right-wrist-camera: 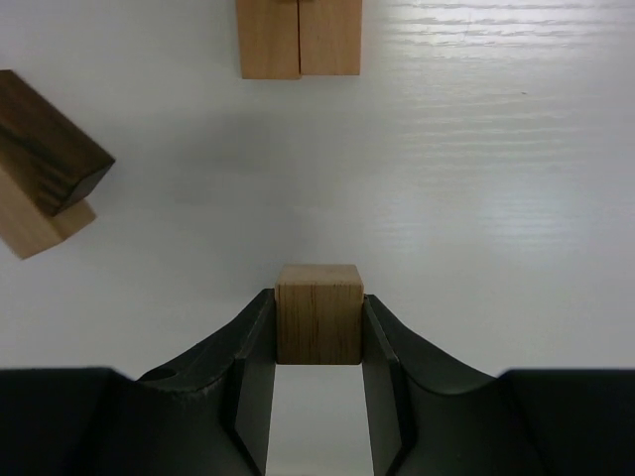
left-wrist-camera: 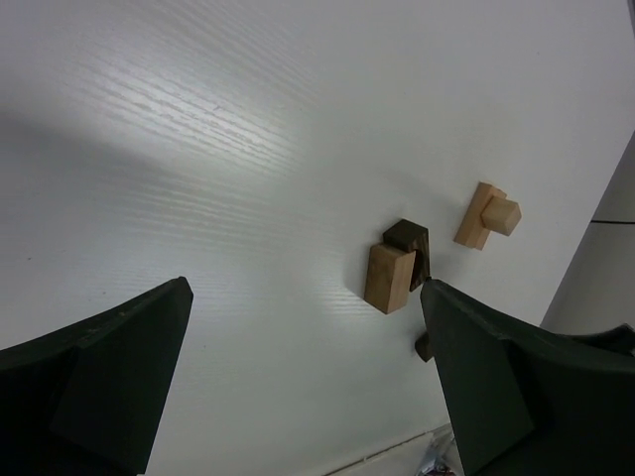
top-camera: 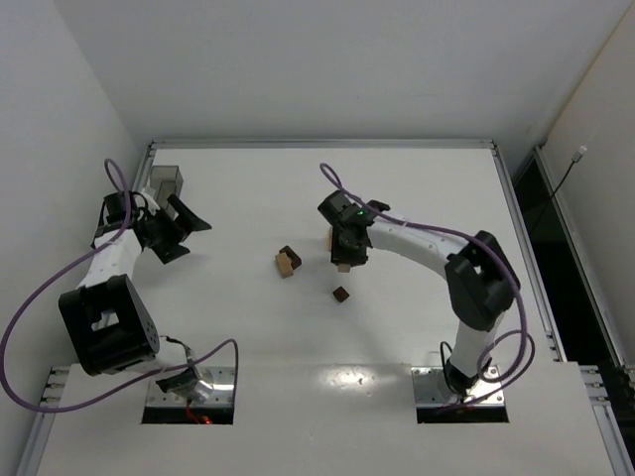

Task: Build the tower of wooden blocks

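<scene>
Right end effector (right-wrist-camera: pixel 317 302) grips a tan cube (right-wrist-camera: pixel 317 319) by its sides over the counter (top-camera: pixel 417 198); left end effector (left-wrist-camera: pixel 303 288) hangs wide open, empty. The wood block tower (top-camera: pixel 287 261), so far two tan blocks side by side, sits mid-counter nearby, where a nudge or off-centre drop could topple it

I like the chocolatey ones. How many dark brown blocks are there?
2. One dark brown block touches a tan block mid-table; the second dark brown block sits alone near the right arm. More could be hidden.
</scene>
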Tool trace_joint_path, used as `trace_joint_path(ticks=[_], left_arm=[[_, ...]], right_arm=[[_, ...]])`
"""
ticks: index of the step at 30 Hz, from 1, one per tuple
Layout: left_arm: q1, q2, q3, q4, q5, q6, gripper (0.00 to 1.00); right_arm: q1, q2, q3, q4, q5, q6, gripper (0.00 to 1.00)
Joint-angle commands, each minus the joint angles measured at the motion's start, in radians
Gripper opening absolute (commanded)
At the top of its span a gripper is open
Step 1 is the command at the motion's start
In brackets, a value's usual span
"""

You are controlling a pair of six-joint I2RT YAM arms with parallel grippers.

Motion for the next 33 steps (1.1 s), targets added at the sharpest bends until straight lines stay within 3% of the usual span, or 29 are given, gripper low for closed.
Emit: trace_joint_path(ticks=[1, 15, 33], left_arm=[[-0.001, -0.021, 0.045, 0.014, -0.014, 0.003, 1.0], [-0.001, 0.053, 0.074, 0.005, -0.022, 0.003, 1.0], [-0.001, 0.114, 0.132, -0.005, -0.004, 0.003, 1.0]], right_arm=[[-0.005, 0.09, 0.043, 0.066, 0.011, 0.05, 0.0], [-0.022, 0.222, 0.216, 0.135, 0.037, -0.002, 0.0], [-0.06, 0.296, 0.253, 0.157, 0.077, -0.063, 0.0]])
